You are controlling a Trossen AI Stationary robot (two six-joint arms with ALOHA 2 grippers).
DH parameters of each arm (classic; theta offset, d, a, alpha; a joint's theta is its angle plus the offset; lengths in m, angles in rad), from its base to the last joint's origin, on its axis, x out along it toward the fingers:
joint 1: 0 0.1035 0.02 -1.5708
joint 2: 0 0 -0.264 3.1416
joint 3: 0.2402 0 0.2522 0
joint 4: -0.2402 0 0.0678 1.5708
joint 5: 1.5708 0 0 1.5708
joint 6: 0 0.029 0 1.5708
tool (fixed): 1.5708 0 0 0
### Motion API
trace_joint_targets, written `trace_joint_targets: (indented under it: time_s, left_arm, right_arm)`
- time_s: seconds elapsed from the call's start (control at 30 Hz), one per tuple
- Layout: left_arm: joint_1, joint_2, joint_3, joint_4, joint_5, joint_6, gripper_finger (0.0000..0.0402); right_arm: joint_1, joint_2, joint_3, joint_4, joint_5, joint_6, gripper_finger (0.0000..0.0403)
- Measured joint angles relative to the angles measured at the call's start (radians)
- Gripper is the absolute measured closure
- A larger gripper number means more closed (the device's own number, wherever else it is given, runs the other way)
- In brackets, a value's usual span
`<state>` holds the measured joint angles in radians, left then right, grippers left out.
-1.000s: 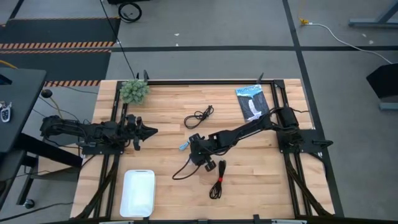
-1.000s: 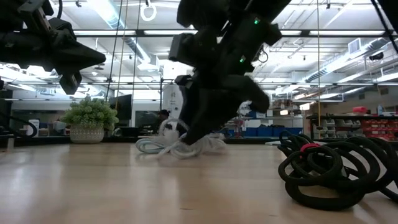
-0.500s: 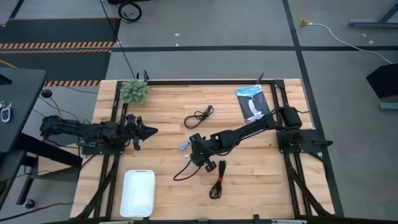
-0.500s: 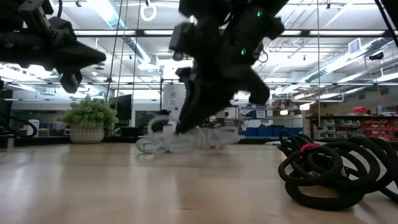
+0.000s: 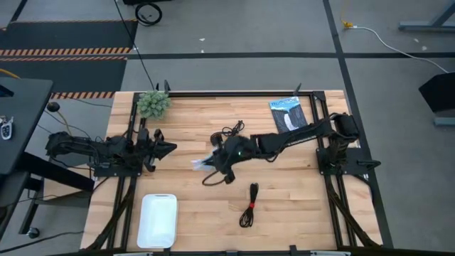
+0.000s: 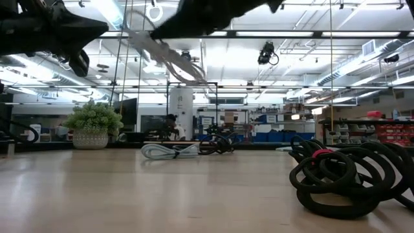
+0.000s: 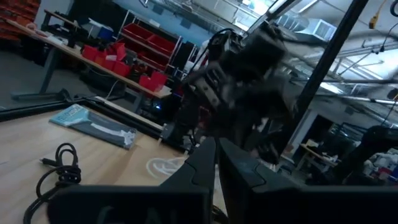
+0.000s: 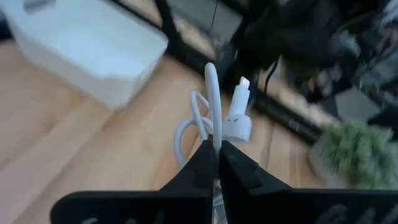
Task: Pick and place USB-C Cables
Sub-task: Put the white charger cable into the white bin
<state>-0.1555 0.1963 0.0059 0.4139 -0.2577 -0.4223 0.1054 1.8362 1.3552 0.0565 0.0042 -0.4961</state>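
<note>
The right gripper (image 5: 217, 160), fingers pinched together on the white cable (image 8: 211, 118), has lifted it off the table (image 5: 298, 206) since a second ago, swinging toward the left gripper (image 5: 169, 148), whose fingers sit together.

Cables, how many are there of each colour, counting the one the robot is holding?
Black cables: 2
White cable, in the right gripper: 1
Pale grey cable: 1
Total: 4
</note>
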Motion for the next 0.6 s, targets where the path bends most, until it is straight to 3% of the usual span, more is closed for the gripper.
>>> trace_joint_targets:
  time_s: [0.27,0.43,0.6]
  left_arm:
    - [0.000,0.000,0.000,0.001,-0.043,0.261,0.0376]
    - [0.002,0.000,0.000,0.002,-0.206,0.287,0.0357]
    - [0.001,0.000,0.000,0.001,-0.134,0.303,0.0298]
  right_arm:
    - [-0.078,0.012,0.001,0.199,-0.224,0.021,0.0388]
    - [-0.073,0.007,0.000,0.201,-0.233,0.105,0.0388]
    - [-0.026,0.011,-0.006,0.191,-0.233,0.183,0.0388]
